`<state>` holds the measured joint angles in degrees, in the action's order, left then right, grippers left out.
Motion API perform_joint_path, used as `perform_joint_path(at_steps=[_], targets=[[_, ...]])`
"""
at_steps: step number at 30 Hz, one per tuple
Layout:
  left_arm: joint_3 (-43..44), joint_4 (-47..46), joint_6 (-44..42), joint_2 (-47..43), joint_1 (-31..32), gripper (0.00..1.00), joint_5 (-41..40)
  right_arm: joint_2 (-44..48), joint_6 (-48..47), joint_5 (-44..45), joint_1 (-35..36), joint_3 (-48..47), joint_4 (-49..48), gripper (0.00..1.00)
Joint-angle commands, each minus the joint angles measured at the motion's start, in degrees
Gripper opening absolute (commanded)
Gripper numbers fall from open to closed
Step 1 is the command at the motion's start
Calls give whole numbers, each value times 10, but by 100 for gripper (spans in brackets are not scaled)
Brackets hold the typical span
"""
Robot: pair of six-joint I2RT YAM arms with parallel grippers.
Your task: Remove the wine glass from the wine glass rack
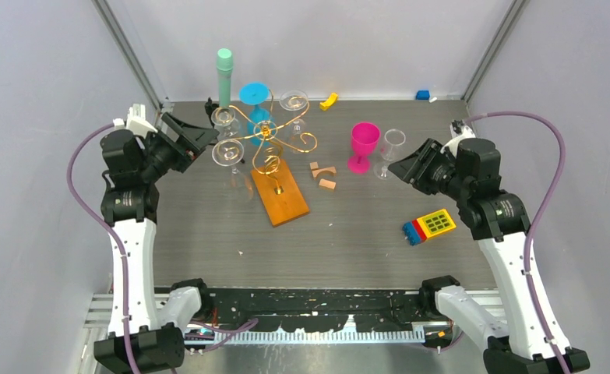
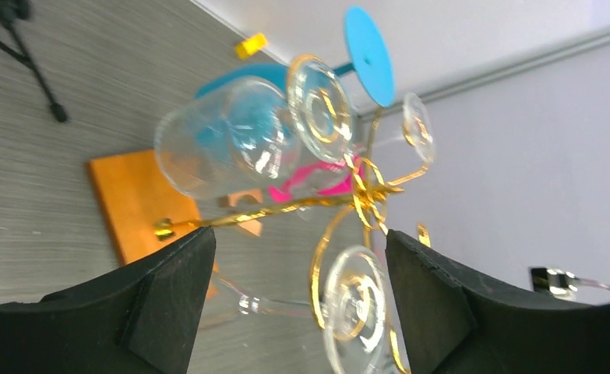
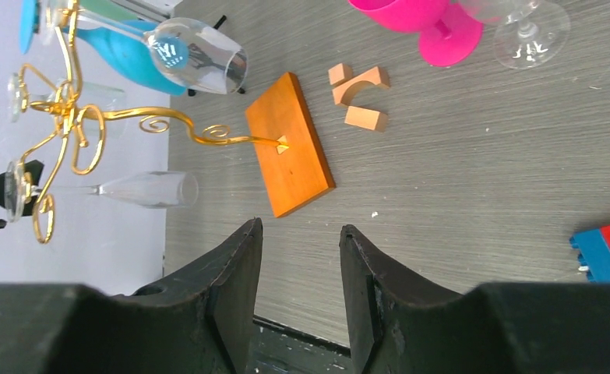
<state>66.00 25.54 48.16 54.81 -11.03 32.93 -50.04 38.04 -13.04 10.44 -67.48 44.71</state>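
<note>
"Hovering my left gripper [image 1: 202,139] at the left side of the wine glass rack [image 1: 280,195], fingers spread wide, nothing between them."

"Where's the glass?"

"The nearest wine glass [image 2: 354,305] hangs upside down, its foot caught in one of the gold spiral arms. On the left wrist camera it sits just ahead of the gap between my pads, touching neither."

"Anything else hanging there?"

"A second clear glass [image 2: 223,140] hangs beside it, and a third clear glass [image 2: 417,128] on the far side. The rack stands upright on its orange base, left of centre on the table [image 1: 364,249]."

"And your right side?"

"My right gripper [image 1: 401,167] is well apart from the rack, up off the table near the pink goblet [image 1: 364,144] and a standing clear glass [image 1: 393,146]. Its fingers are only narrowly parted, gripping nothing."
</note>
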Motion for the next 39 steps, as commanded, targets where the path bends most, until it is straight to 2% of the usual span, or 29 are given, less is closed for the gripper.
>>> perform_joint_path(at_steps=[1,4,9,12,15,18,20,28,39], targets=[[-8,-67,56,-28,-8,80,101,21,23,-28,3,9,-38,47],[-20,-60,60,-45,-8,72,124,29,29,-32,3,10,-40,47],[-3,40,-11,-83,-7,71,85,33,54,-54,3,19,-64,47],[2,67,-29,-87,-7,70,75,32,64,-64,3,24,-76,46],[-5,62,-23,-86,-8,66,75,38,70,-64,3,26,-78,46],[-15,43,-2,-76,-7,53,82,52,73,-61,3,31,-79,43],[-23,23,18,-69,-8,49,93,58,75,-60,3,33,-78,41],[-39,-41,66,-60,-7,48,110,74,76,-58,3,34,-68,40],[-51,-51,72,-62,-7,36,143,85,67,-39,3,39,-52,36]])
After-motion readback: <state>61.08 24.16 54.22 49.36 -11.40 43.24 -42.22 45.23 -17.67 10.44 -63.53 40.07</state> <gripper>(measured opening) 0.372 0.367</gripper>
